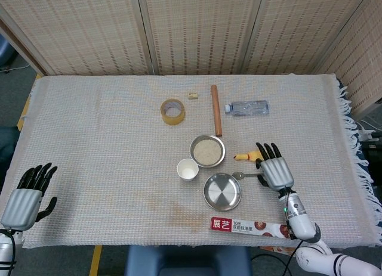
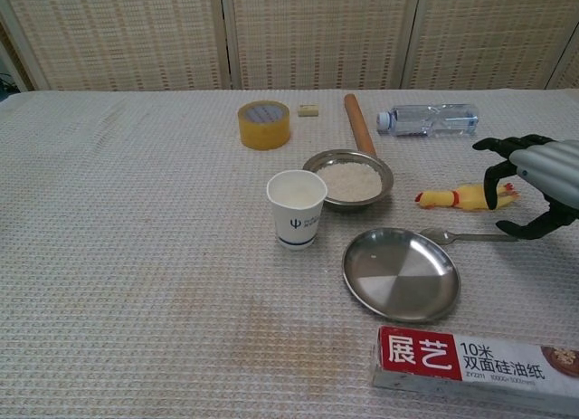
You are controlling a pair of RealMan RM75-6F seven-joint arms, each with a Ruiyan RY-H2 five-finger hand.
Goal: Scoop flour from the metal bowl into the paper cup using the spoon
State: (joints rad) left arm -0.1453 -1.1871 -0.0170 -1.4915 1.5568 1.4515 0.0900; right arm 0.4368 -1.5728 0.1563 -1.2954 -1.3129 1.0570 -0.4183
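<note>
The metal bowl [image 1: 207, 151] [image 2: 349, 179] filled with flour sits mid-table. To its front left stands the white paper cup [image 1: 187, 169] [image 2: 297, 209]. The metal spoon [image 1: 245, 175] [image 2: 466, 237] lies flat behind the empty steel plate, handle pointing right. My right hand [image 1: 273, 168] [image 2: 536, 183] hovers over the spoon's handle end with fingers spread, holding nothing. My left hand [image 1: 27, 195] stays open at the table's front left corner, far from everything.
An empty steel plate [image 1: 222, 191] [image 2: 400, 273] lies in front of the bowl. A yellow rubber chicken [image 1: 246, 156] [image 2: 457, 197] lies just behind the spoon. Rolling pin [image 1: 215, 109], water bottle [image 1: 247, 108], tape roll [image 1: 172, 111] and a baking-paper box [image 1: 255, 226] are around.
</note>
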